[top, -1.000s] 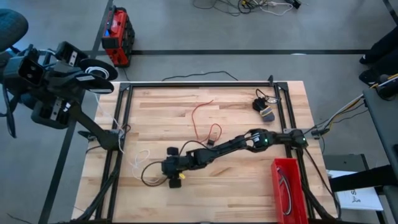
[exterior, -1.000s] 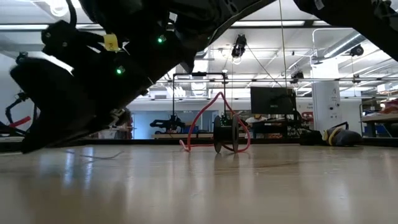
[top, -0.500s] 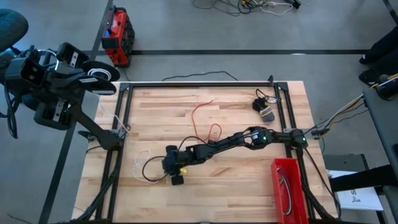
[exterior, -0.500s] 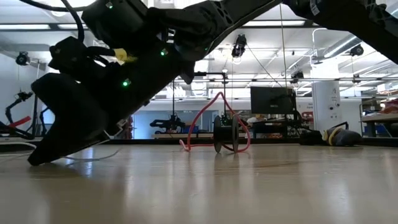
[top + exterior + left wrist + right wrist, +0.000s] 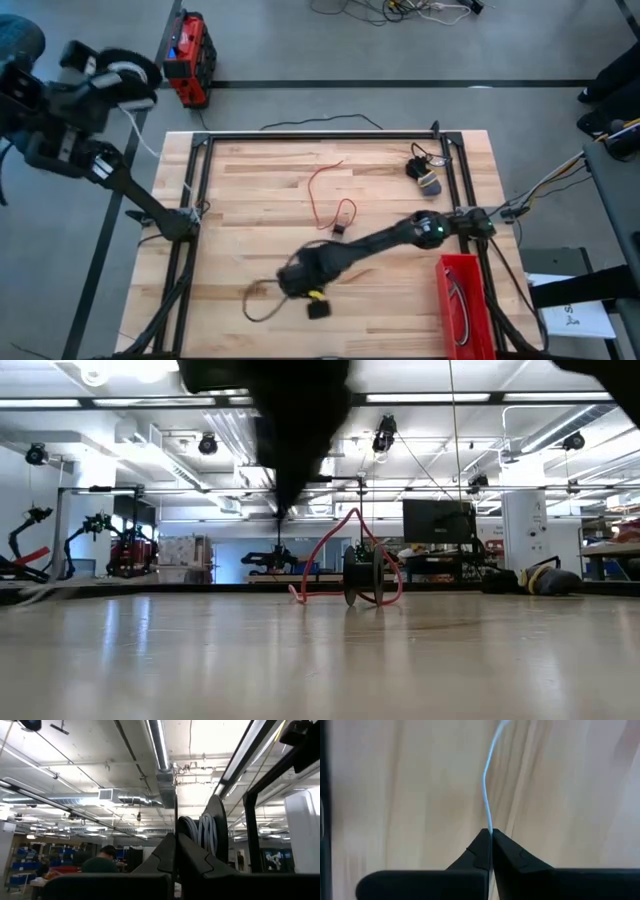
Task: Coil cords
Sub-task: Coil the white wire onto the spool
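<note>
No writing is legible. The right gripper [image 5: 292,281], over the near centre of the pale wooden table [image 5: 400,300], has its fingers [image 5: 506,851] clamped on a thin cord [image 5: 488,805]. A thin red cord [image 5: 322,190] lies mid-table amid open wood. The left gripper [image 5: 176,851], fingers together, is raised beyond the far-left edge.

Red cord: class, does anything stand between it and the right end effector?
Nothing visible does: only bare table separates the right end effector, near the front edge, from the red cord at mid-table. It is, however, shut on a thin white cord.
</note>
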